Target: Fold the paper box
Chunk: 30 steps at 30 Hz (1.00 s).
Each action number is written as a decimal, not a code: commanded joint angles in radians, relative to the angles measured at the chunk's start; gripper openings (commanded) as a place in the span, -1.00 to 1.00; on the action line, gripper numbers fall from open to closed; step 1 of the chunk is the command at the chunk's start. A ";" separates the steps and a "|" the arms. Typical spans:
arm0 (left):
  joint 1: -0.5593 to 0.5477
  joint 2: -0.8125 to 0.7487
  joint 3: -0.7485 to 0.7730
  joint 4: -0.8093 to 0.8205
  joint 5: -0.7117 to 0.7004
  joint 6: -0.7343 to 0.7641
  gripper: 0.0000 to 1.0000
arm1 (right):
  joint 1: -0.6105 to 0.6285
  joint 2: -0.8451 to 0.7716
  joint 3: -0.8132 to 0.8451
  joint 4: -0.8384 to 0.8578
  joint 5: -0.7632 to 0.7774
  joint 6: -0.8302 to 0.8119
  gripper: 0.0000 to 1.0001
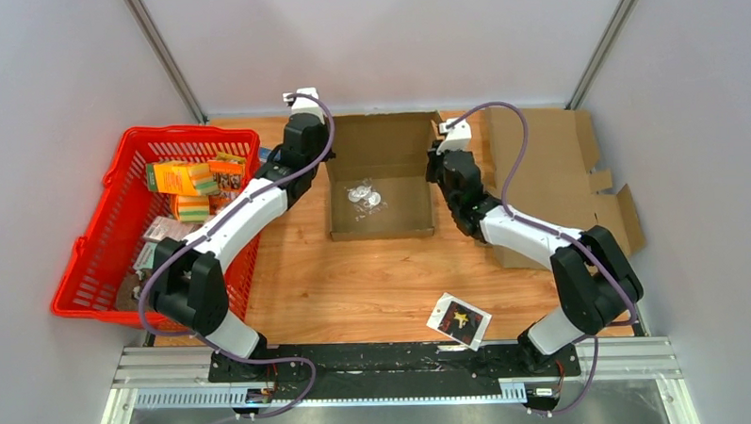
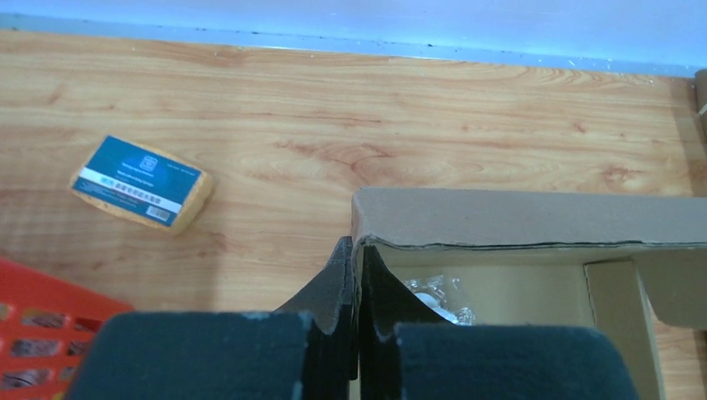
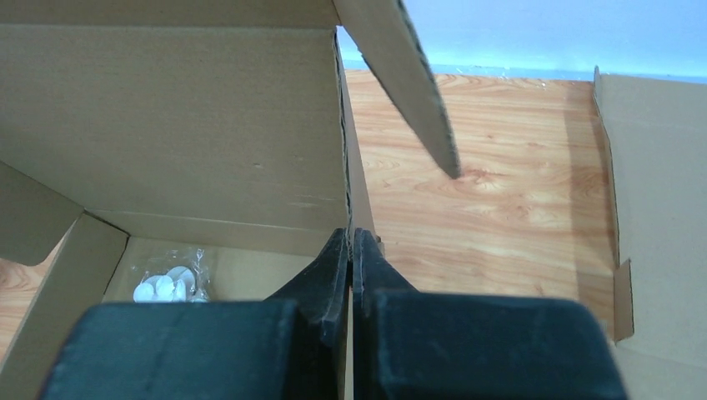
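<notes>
1. Cardboard box (image 1: 383,136) stands open-topped at the far middle of the wooden table (image 1: 355,279), between the two arms, with its walls raised.
2. The left gripper (image 1: 326,167) is at the box's left wall. In the left wrist view its fingers (image 2: 338,279) are pressed together, with the top edge of that wall at their tips.
3. The right gripper (image 1: 434,167) is at the opposite wall. In the right wrist view its jaws are closed on that wall's upper edge, and a loose flap (image 3: 400,75) leans out above them.
4. A small clear bag of white discs (image 1: 363,195) lies on the box floor, nearer the left side.
5. A red plastic basket (image 1: 100,269) holding packaged sponges sits left of the box.
6. A blue-labelled sponge (image 2: 140,182) lies on the table just beside the basket.
7. A flat, unfolded cardboard sheet (image 1: 549,159) lies right of the box, under the right arm.
8. A small black packet (image 1: 458,319) lies near the front edge.
</notes>
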 commanded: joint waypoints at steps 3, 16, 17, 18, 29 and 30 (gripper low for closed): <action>-0.079 -0.034 -0.118 0.162 -0.112 -0.112 -1.00 | 0.038 0.004 -0.092 0.270 0.142 0.038 -0.99; -0.123 -0.100 -0.266 0.191 -0.089 -0.113 -1.00 | 0.085 -0.039 -0.284 0.371 0.216 0.111 -0.90; -0.121 -0.105 -0.284 0.196 -0.086 -0.110 -1.00 | 0.090 -0.043 -0.291 0.371 0.215 0.111 -0.88; -0.121 -0.109 -0.293 0.204 -0.071 -0.105 -1.00 | 0.091 -0.046 -0.305 0.370 0.190 0.107 -0.86; -0.147 -0.134 -0.378 0.250 -0.062 -0.062 -1.00 | 0.116 -0.462 -0.282 -0.641 0.032 0.382 0.63; -0.152 -0.137 -0.379 0.251 -0.080 -0.054 -1.00 | 0.117 -0.537 -0.270 -0.735 -0.018 0.412 0.66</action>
